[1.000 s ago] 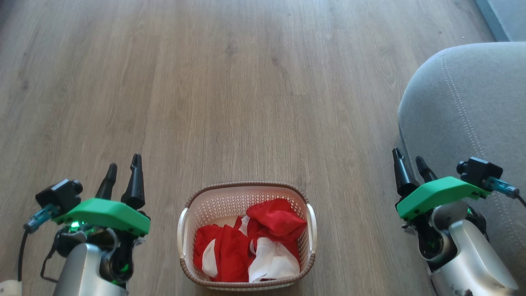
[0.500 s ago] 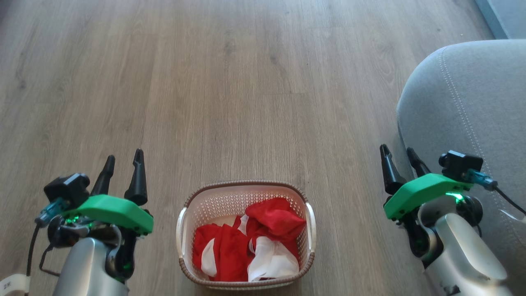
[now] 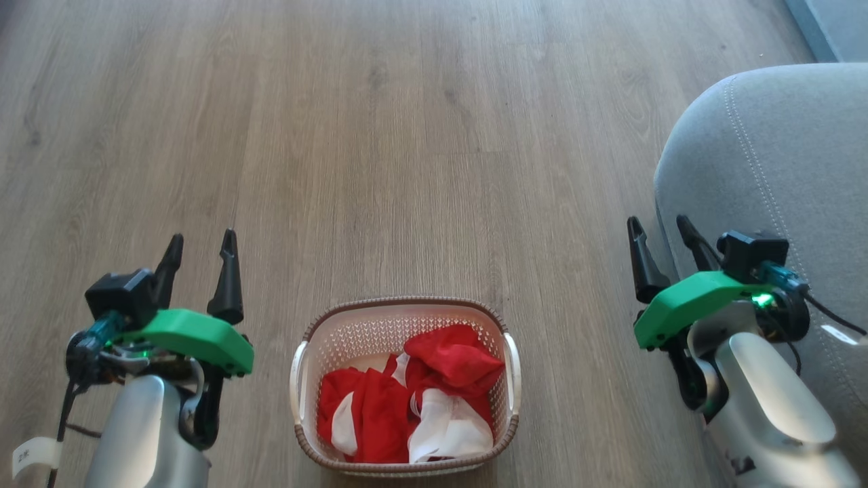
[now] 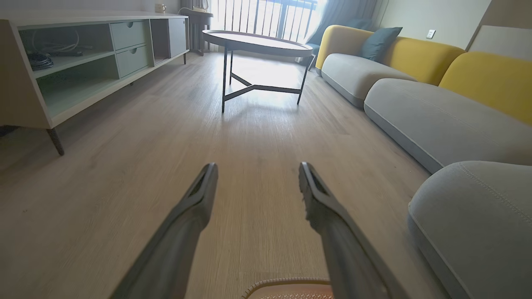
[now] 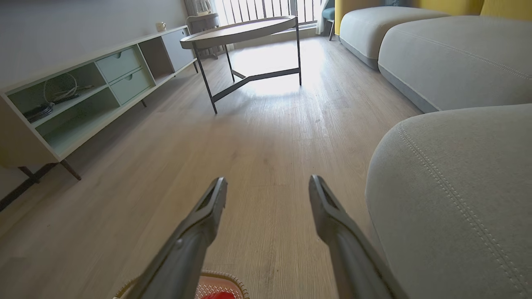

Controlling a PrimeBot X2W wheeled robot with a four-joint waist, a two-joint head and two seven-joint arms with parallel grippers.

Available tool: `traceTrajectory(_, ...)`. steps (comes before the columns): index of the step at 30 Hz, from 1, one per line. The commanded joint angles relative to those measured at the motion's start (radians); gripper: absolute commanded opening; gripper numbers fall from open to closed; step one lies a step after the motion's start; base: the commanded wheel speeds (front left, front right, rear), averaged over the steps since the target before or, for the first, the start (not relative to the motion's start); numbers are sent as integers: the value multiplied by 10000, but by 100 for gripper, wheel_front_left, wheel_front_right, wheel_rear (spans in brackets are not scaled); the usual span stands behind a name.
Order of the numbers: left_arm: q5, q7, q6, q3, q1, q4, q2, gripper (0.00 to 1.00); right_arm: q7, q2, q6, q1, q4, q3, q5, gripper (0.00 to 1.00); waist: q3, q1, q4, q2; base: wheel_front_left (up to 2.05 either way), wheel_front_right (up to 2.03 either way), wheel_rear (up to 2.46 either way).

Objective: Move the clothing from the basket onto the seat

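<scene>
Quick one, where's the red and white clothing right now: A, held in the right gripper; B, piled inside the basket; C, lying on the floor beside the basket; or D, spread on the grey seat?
B: the clothing lies heaped inside the basket, while the left gripper and right gripper stand open, apart from it.

I'm standing in a home living room: a long grey-and-yellow sofa [image 4: 432, 112] with a teal cushion [image 4: 380, 41], a round coffee table [image 4: 257, 41], a low cabinet [image 4: 25, 70] with drawers [image 4: 129, 35], wood floor [image 3: 407, 135], curtains [image 4: 353, 12] by a bright window [image 4: 257, 16], and a laundry basket [image 3: 359, 335] on it
</scene>
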Motion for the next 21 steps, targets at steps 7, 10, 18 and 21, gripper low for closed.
traceTrajectory(7,982,-319,-59,483,-792,-234,107,100,-328,-55,67,-753,-116,-38,-987,100,13,0,-37,0,0,0,0)
traceTrajectory(10,1357,-408,-61,538,-822,-175,105,100,-416,-13,69,-817,-33,-134,-1385,100,-7,0,-71,0,0,0,0)
traceTrajectory(18,1928,-544,-63,743,-888,13,65,100,-550,83,71,-853,64,-536,-2088,100,-61,0,-79,0,0,0,0)
traceTrajectory(21,1934,-544,-63,783,-874,35,38,100,-550,146,71,-811,51,-665,-2179,100,-88,0,-61,0,0,0,0)
